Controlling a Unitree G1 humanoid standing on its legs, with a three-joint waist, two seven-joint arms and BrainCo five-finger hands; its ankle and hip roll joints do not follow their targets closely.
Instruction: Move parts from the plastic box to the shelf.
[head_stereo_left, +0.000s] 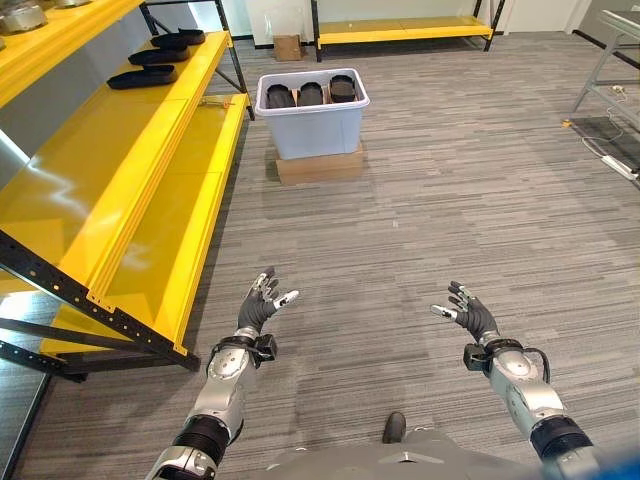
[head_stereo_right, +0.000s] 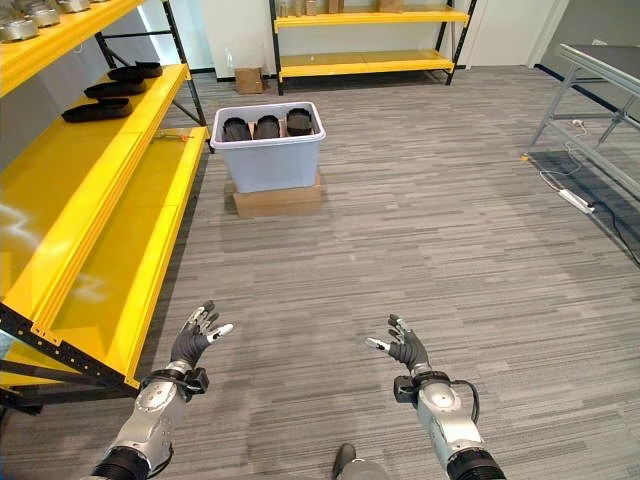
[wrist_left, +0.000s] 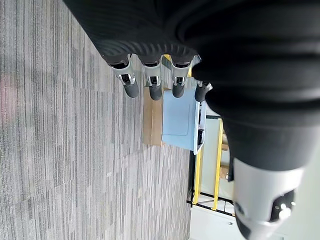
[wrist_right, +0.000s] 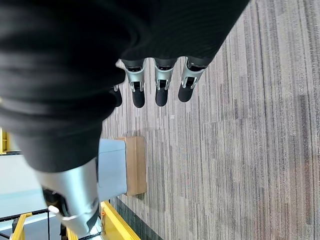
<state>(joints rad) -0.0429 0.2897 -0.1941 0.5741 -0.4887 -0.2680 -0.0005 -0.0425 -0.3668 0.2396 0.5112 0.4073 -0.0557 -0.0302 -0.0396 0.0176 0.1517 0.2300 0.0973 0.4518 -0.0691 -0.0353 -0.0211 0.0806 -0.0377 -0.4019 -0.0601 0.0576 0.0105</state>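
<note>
Fingers of our left hand (head_stereo_left: 262, 308) and right hand (head_stereo_left: 468, 312) are spread apart and empty above the grey carpet floor (head_stereo_left: 430, 220), well apart from the dark oval parts (head_stereo_left: 311, 93) in the pale blue-grey plastic box (head_stereo_left: 313, 128) beside the yellow metal shelf (head_stereo_left: 120, 170).

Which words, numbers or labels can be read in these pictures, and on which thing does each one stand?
None can be read.
The plastic box, the cardboard under it and the yellow shelf show no legible print.
Both hands, left and right, bear none.
</note>
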